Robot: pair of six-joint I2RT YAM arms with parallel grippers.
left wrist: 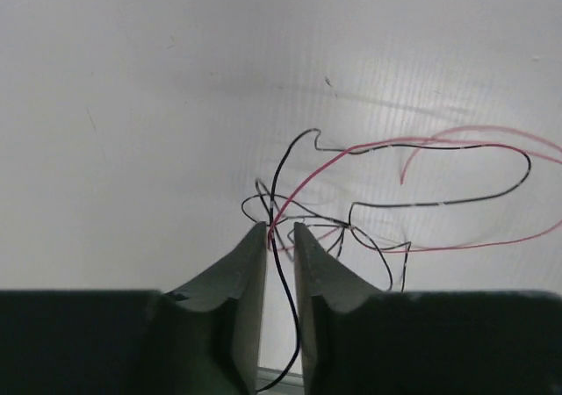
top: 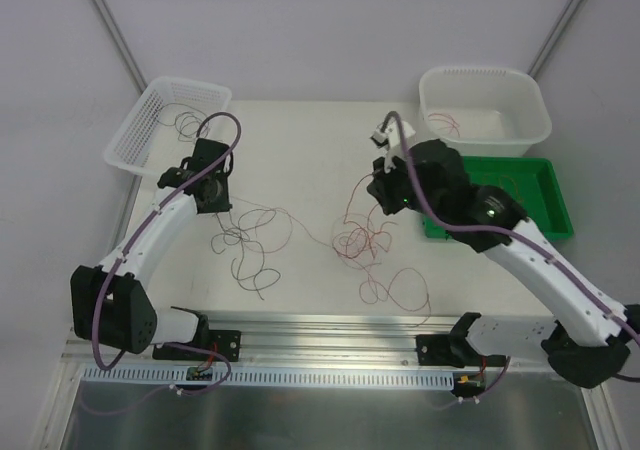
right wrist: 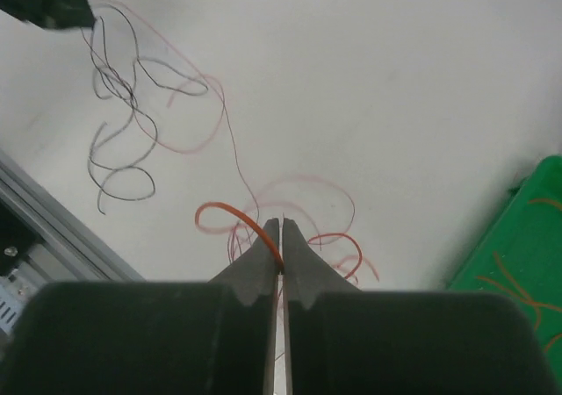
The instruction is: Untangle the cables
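Observation:
The cables lie in two loose heaps on the white table: a dark grey-black tangle (top: 250,240) on the left and a red tangle (top: 362,242) in the middle, joined by a thin strand. My left gripper (top: 213,202) hangs over the dark heap. Its jaws stand a little apart (left wrist: 280,226), with a black wire (left wrist: 290,298) running loose through the gap and a pink wire (left wrist: 351,149) brushing the left fingertip. My right gripper (top: 378,188) is above the red heap, shut (right wrist: 281,224) on an orange cable (right wrist: 224,209) that arcs off to the left.
A white mesh basket (top: 165,120) with a few wires stands at the back left. A white tub (top: 485,110) is at the back right, with a green tray (top: 500,195) in front of it. An aluminium rail (top: 330,325) runs along the near edge.

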